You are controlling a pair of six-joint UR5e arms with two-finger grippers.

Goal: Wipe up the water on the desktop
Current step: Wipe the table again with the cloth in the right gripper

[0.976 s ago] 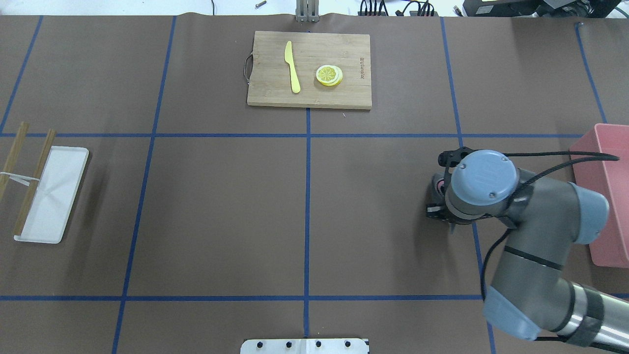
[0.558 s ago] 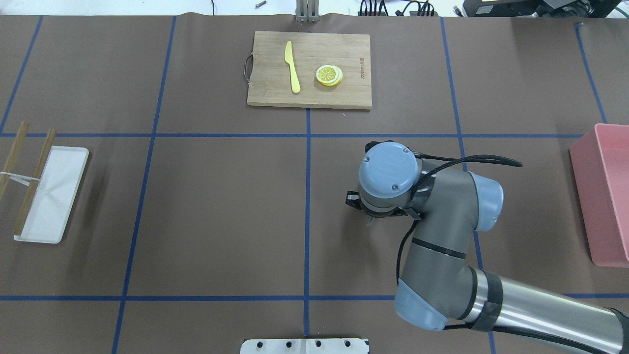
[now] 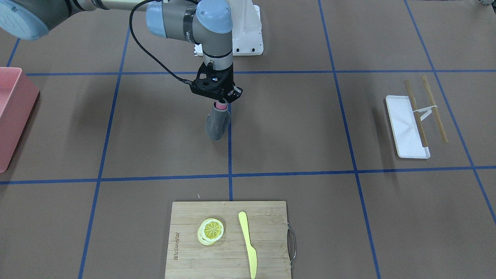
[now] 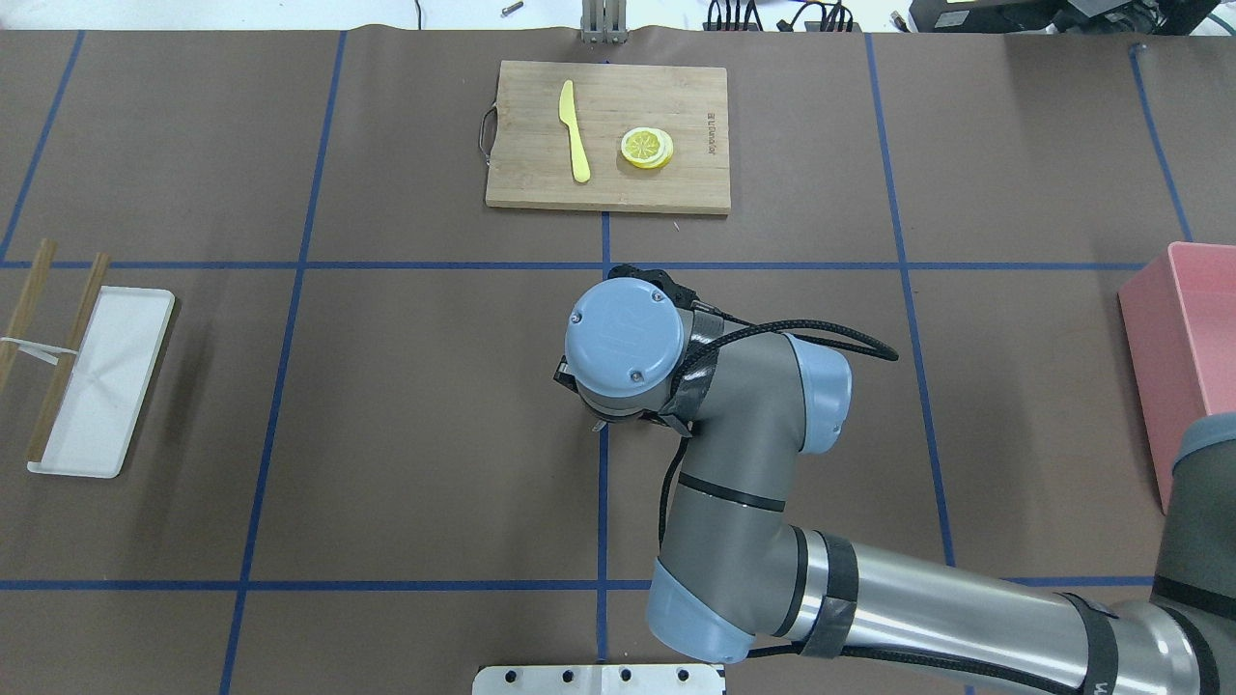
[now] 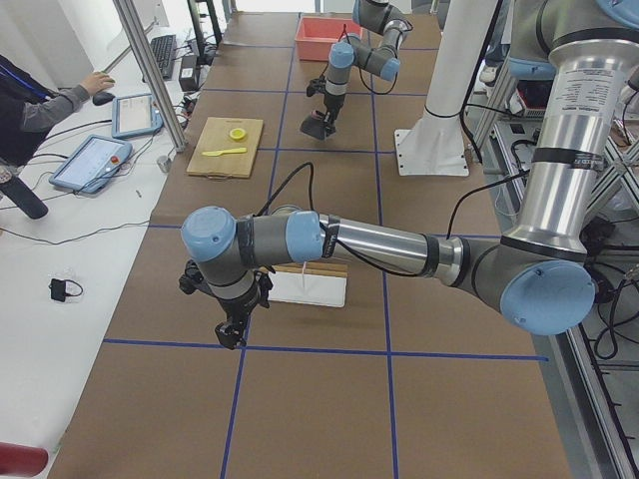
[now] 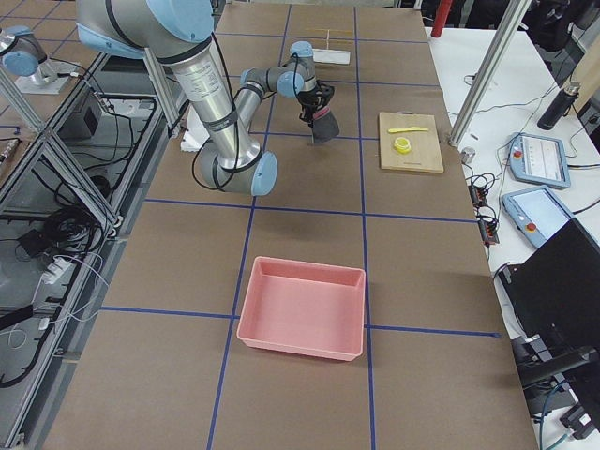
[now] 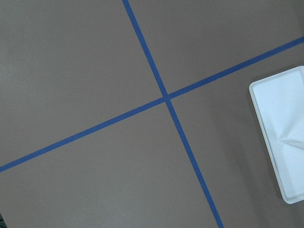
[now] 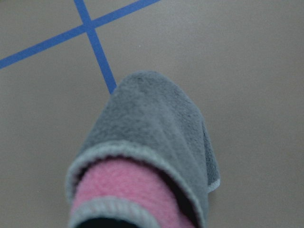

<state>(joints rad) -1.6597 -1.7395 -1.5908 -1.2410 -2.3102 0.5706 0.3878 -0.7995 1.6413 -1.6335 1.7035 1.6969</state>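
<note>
The desktop [image 4: 435,386] is a matte brown surface crossed by blue tape lines; no water shows on it in any view. My right gripper [image 3: 221,101] is shut on a grey and pink cloth [image 3: 217,124], which hangs down to the desktop beside the centre tape line. The right wrist view shows the cloth [image 8: 152,142] at the lower middle and a tape crossing at the upper left. From overhead the wrist hides the gripper and the cloth. My left gripper [image 5: 232,334] shows only in the exterior left view, hanging high above the desktop near the white tray [image 5: 310,289]; I cannot tell whether it is open or shut.
A bamboo cutting board [image 4: 608,135] with a yellow knife [image 4: 575,130] and lemon slices [image 4: 647,148] lies at the far middle. The white tray [image 4: 104,381] with wooden sticks [image 4: 58,357] is at the left, a pink bin [image 4: 1183,386] at the right edge.
My right arm has swept to the left across the desktop, from near the pink bin to the centre tape line, with the cloth still in its gripper.
</note>
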